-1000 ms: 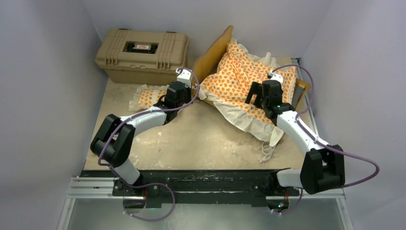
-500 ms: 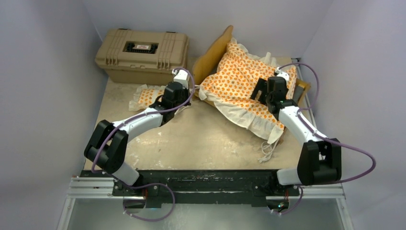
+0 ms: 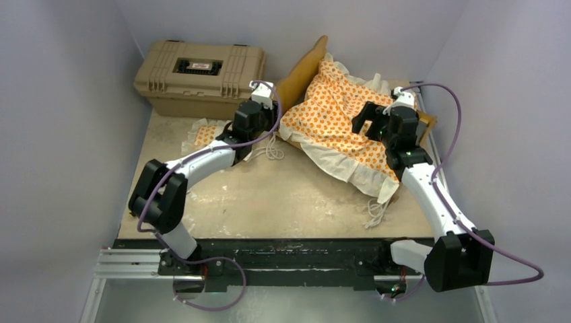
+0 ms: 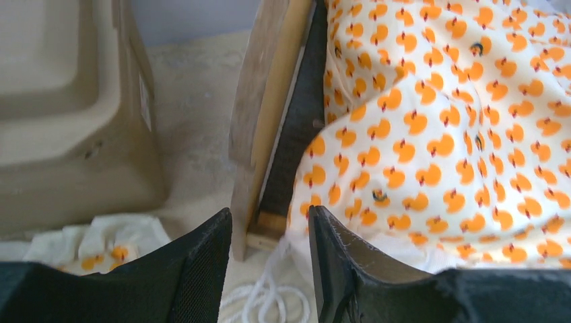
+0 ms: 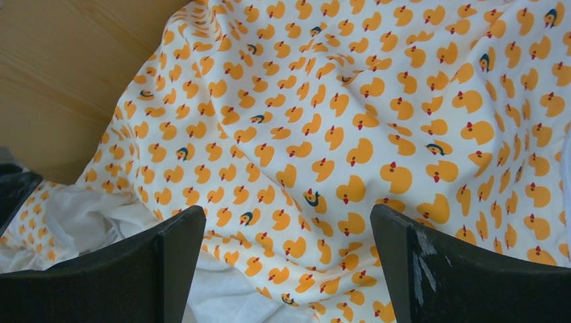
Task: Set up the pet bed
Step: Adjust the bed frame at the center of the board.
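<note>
The pet bed's light-wood frame point(image 3: 301, 70) stands tilted at the back, its side rail point(image 4: 259, 114) close in the left wrist view. The duck-patterned mattress cushion point(image 3: 343, 111) lies crumpled and askew over it, with the white ruffle hanging off the front. The small matching pillow point(image 3: 205, 134) lies on the table beside the left arm. My left gripper point(image 3: 261, 108) hovers at the frame's near-left corner, open, nothing between its fingers point(image 4: 269, 262). A white tie cord point(image 4: 269, 303) lies under it. My right gripper point(image 3: 369, 121) hangs wide open just above the cushion point(image 5: 350, 121).
A tan plastic hard case point(image 3: 198, 74) sits at the back left, close to the bed's headboard point(image 5: 67, 67). Another white cord point(image 3: 374, 212) trails off the ruffle toward the front right. Grey walls close in on both sides.
My left gripper moved back and right to the frame's corner and opened; a white cord now lies on the table there. The right gripper rose higher above the cushion, still open.
</note>
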`<state>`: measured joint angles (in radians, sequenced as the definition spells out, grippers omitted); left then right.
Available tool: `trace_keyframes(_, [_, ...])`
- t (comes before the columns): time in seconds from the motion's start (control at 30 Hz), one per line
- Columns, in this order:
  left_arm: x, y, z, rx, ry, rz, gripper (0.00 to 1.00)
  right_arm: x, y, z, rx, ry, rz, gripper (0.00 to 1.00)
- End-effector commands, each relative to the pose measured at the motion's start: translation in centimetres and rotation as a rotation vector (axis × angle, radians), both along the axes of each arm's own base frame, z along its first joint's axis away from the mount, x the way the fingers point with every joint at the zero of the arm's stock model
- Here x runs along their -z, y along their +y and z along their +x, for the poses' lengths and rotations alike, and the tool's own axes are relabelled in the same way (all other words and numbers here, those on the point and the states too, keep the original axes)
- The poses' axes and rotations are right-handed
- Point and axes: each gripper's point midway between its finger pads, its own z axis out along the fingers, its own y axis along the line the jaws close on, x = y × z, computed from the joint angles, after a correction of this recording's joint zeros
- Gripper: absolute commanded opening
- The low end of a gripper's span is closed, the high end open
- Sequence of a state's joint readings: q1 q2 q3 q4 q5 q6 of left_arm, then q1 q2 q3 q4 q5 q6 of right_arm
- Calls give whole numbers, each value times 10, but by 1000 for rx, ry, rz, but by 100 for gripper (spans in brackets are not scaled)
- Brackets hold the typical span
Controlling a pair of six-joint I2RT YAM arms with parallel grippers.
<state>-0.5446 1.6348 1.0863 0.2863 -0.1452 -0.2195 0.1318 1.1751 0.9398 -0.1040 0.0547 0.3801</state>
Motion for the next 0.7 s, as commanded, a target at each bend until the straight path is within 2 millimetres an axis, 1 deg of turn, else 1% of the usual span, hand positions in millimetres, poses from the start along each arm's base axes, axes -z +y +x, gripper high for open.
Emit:
trace_keyframes(0.0, [-15, -5, 37, -33, -100, 37, 45, -11, 12, -4, -82, -49, 9, 98])
trace_keyframes(0.07, [-11, -6, 46, -50, -103, 52, 44, -15, 16, -7, -108, -62, 12, 98])
trace_keyframes(0.13, [-9, -6, 54, -62, -102, 57, 40, -17, 19, -10, -129, -70, 13, 99])
trace_keyframes(0.2, [-5, -6, 54, -60, -91, 61, 29, -17, 23, -12, -148, -72, 15, 99])
trace_keyframes(0.27, [-5, -5, 48, -51, -87, 54, 15, -14, 26, -14, -165, -69, 14, 99])
trace_keyframes(0.37, [-8, 0, 36, -48, -94, 41, 0, -9, 31, -16, -186, -66, 10, 99])
trace_keyframes(0.47, [-6, 6, 26, -49, -94, 41, 0, -5, 36, -16, -208, -60, 10, 99])
trace_keyframes(0.6, [-5, 8, 16, -32, -96, 29, 0, -4, 43, -17, -233, -61, 15, 99])
trace_keyframes(0.67, [-7, 10, 15, -39, -114, 22, 0, -4, 45, -18, -247, -62, 16, 99])
